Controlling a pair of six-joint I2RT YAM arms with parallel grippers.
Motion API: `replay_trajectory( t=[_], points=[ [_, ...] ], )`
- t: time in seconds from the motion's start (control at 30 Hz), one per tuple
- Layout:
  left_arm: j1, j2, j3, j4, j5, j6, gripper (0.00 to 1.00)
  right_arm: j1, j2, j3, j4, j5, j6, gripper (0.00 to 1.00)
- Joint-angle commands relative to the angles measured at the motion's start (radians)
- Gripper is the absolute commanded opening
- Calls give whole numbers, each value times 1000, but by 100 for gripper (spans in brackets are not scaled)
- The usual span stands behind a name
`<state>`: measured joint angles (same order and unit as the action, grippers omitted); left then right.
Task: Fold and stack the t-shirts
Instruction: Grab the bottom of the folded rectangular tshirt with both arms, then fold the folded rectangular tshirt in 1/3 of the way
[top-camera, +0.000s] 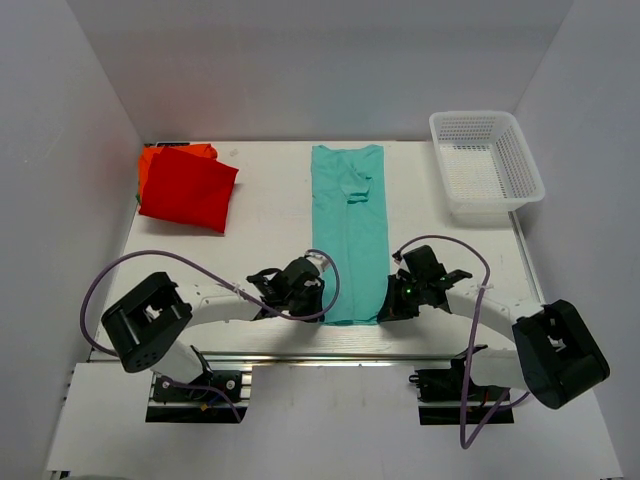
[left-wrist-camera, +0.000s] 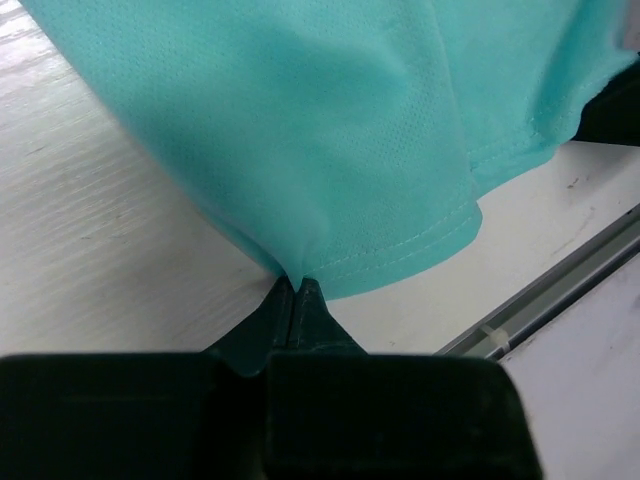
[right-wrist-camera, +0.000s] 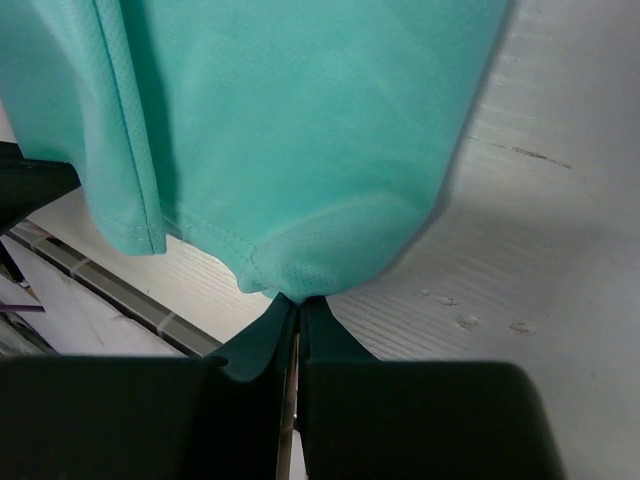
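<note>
1. In the lower middle of the top view, the left gripper is seen at the near left corner of the teal t-shirt. The right gripper is set at the shirt's near right corner.
2. In the left wrist view, the jaws are pressed together low in the centre of the frame. A pinch of the teal hem is caught between the fingertips, and the cloth fans upward from there.
3. In the right wrist view, the jaws are likewise closed on a rounded corner of the same shirt. Its stitched hem is seen running down the left of the frame.
4. A metal rail is seen along the near edge of the table, just below both grippers.
5. The teal t-shirt is laid as a long narrow strip up the middle of the table, from the grippers to the far edge. A small fold is seen near its far end.
6. In the upper left of the top view, the red t-shirt is seen folded. An orange edge shows behind it. It is well apart from the teal one.
7. In the upper right, a white mesh basket is placed at the far right corner of the table.
</note>
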<state>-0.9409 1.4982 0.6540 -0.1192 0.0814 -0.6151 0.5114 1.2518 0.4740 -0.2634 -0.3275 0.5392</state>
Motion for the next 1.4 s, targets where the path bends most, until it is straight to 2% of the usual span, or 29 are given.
replay_trajectory(
  t=[0.0,0.17,0.3,0.4,0.47,0.57,0.63,0.77,0.93,1.0,1.07,1.37],
  points=[
    [-13,28,-13,-45,37,5,0,9,-2,-5,23,12,-54,0],
    [-22,-59,-22,-150,46,5,0,41,-100,-24,-39,-80,-108,0],
    [-32,-110,-33,-207,160,40,0,67,-211,-49,-77,-163,-105,0],
    [-32,-110,-4,-208,185,60,0,75,-256,-23,-86,-157,-99,0],
    [-32,-101,25,-192,185,75,0,73,-255,11,-65,-77,-81,0],
    [-4,-69,128,-243,152,75,0,68,-206,58,-59,19,-56,0],
    [5,-59,177,-337,6,35,0,64,-148,109,-53,85,-36,0],
    [37,-50,266,-313,-52,6,0,64,-88,166,55,137,-2,0],
    [103,42,438,-407,-193,6,0,49,13,343,24,284,-33,0],
    [144,80,502,-418,-204,6,0,38,44,403,-3,368,-38,0],
    [175,129,545,-418,-177,6,0,29,82,452,-5,389,-41,0],
    [318,252,711,-396,-114,38,0,-48,267,647,-10,381,-90,0]
  ],
)
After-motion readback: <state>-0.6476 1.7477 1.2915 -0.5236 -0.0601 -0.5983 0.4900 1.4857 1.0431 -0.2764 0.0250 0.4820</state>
